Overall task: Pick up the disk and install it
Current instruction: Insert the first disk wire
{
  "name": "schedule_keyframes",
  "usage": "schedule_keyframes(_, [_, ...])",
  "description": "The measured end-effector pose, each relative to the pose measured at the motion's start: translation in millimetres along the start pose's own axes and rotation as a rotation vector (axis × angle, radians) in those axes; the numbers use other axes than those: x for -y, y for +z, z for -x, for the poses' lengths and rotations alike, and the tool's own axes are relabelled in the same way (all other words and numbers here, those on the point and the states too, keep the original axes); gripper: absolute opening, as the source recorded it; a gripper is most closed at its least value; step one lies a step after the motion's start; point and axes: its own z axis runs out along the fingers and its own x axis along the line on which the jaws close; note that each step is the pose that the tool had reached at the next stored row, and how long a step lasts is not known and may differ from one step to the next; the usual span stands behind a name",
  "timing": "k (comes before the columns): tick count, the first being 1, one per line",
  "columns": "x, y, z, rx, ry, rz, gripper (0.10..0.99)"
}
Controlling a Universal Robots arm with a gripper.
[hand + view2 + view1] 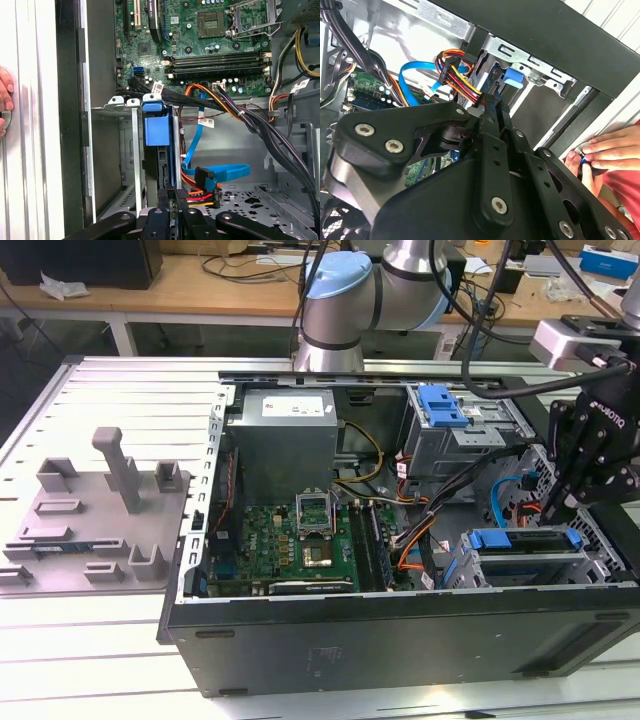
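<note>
Pincer fingers are nearly closed around the power cable plug at the disk's rear edge, judging by both wrist views, so it can be steered along the metal drive cage inside the computer case. Standing on edge in that bay, the disk shows a blue plastic carrier and a dark side. Orange, red and blue cables crowd just beside it.

Arm: silver tube sections, light-blue joint cap, black cables alongside. Gripper: matte black linkage fingers, white lettering on body, silver screw heads behind fingertips. Grey box above gripper, possibly camera mount.
</note>
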Motion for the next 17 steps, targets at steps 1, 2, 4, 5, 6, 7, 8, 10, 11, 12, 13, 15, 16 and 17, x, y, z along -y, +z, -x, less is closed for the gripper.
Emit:
schedule_keyframes(1, [0.0,0.1,-0.3,0.0000,0.000,0.000,0.165])
schedule_keyframes(2, [0.0,0.3,-1.1,-0.0001,0.000,0.000,0.165])
schedule_keyframes(4, [0.0,0.6,-1.3,-0.0002,0.000,0.000,0.165])
schedule_keyframes(5, [0.1,1.6,-1.5,-0.0002,0.000,0.000,0.165])
schedule_keyframes(6, [0.2,3.2,-1.5,0.0000,0.000,0.000,0.165])
schedule_keyframes(7, [0.2,4.6,-1.4,-0.0001,0.000,0.000,0.165])
schedule_keyframes(8, [0.2,5.2,-1.3,-0.0001,0.000,0.000,0.165])
schedule_keyframes(10, [0.3,5.9,-1.3,-0.0002,0.000,0.000,0.165])
schedule_keyframes(11, [0.3,6.3,-1.3,-0.0002,0.000,0.000,0.165])
schedule_keyframes(12, [0.3,6.6,-1.3,-0.0002,0.000,0.000,0.165])
schedule_keyframes(13, [0.3,6.9,-1.2,-0.0002,0.000,0.000,0.165])
schedule_keyframes(15, [0.3,7.3,-1.3,-0.0001,0.000,0.000,0.165])
schedule_keyframes(16, [0.3,7.5,-1.2,-0.0002,0.000,0.000,0.165])
schedule_keyframes(17, [0.4,7.9,-1.2,-0.0001,0.000,0.000,0.165])
